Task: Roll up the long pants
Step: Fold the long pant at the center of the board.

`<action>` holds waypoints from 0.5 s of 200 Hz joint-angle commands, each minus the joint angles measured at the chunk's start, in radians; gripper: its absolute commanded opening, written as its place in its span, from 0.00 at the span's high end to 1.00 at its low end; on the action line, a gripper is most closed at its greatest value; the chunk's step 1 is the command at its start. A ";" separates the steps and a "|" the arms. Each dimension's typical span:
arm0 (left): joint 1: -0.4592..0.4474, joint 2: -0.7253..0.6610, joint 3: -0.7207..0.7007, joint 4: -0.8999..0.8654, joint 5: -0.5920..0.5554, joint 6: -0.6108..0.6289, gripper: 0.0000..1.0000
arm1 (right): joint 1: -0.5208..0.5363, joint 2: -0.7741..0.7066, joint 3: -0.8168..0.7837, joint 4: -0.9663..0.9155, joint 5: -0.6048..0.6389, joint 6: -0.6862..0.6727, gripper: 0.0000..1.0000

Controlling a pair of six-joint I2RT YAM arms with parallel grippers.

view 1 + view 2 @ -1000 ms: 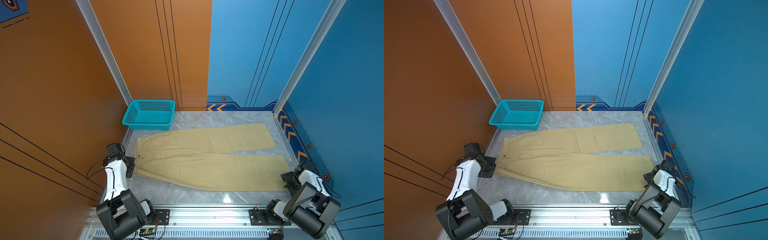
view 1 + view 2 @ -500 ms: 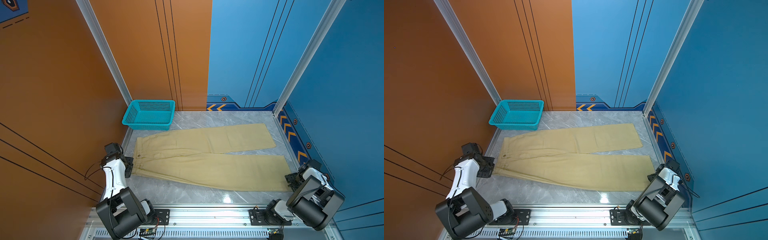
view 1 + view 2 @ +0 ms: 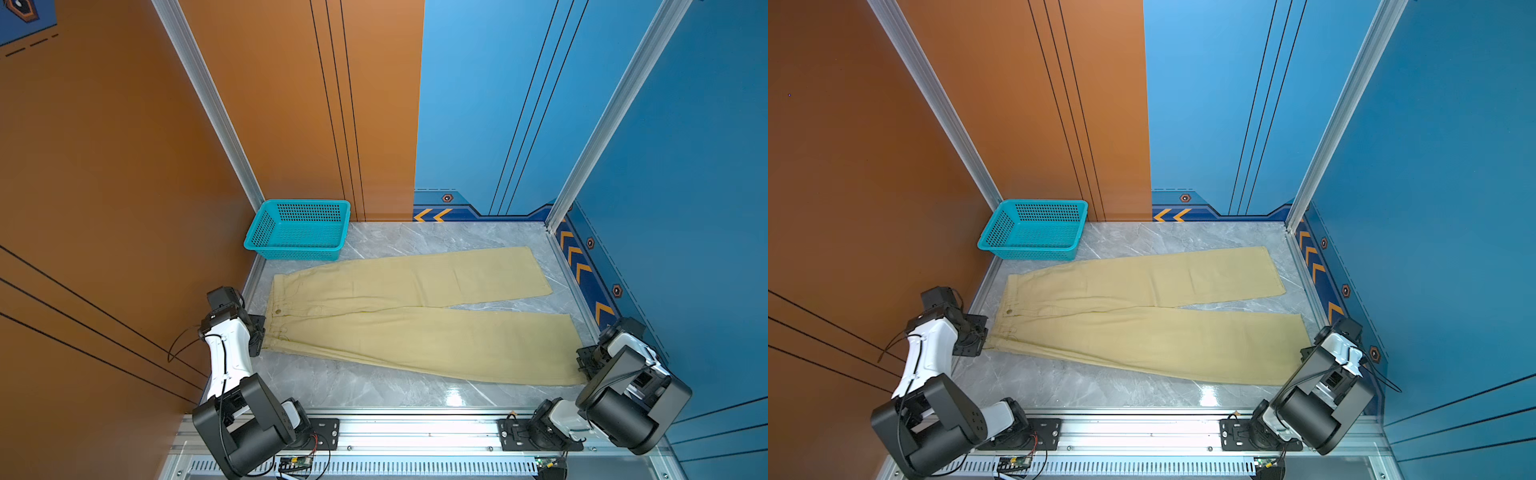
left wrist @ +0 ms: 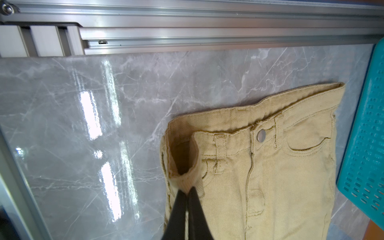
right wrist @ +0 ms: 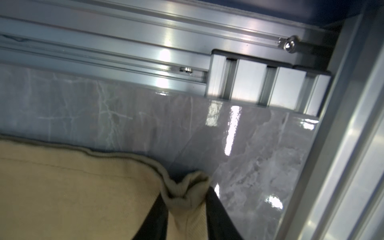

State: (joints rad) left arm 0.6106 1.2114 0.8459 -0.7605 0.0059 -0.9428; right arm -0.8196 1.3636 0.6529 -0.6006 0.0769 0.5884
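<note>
The right jaws, wide apart a second ago, have closed on the hem corner of the near leg, and the right arm (image 3: 623, 374) has drawn back to that corner; the left jaws have not shifted. The right jaws are narrowly parted, with a bunched fold of hem pinched between them. The left jaws are all but touching, nipping the near corner of the waistband, which stands up in a small loop. The long pants (image 3: 395, 324) lie flat on the worktop (image 3: 353, 386), stretched between the two jaws, with the long axis running from the left jaws at the waistband to the right jaws at the hem. The far leg splays away beyond the held one. Bare worktop lies between the held leg and the front rail (image 5: 124, 52). The frame stands close beside the right jaws, and a teal basket (image 3: 291, 251) sits beyond the left jaws, just past the waistband.
</note>
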 commanded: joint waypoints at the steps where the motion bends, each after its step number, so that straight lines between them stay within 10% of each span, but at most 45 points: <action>1: 0.012 -0.010 0.015 -0.001 -0.011 0.002 1.00 | -0.022 0.025 -0.023 -0.040 0.038 -0.010 0.88; 100: 0.027 -0.208 -0.062 -0.051 0.120 0.056 1.00 | -0.059 -0.460 -0.031 -0.168 -0.270 -0.029 1.00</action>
State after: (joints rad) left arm 0.6144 1.0569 0.7895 -0.7654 0.0456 -0.9333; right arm -0.8665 1.0409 0.6174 -0.6746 -0.0849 0.5648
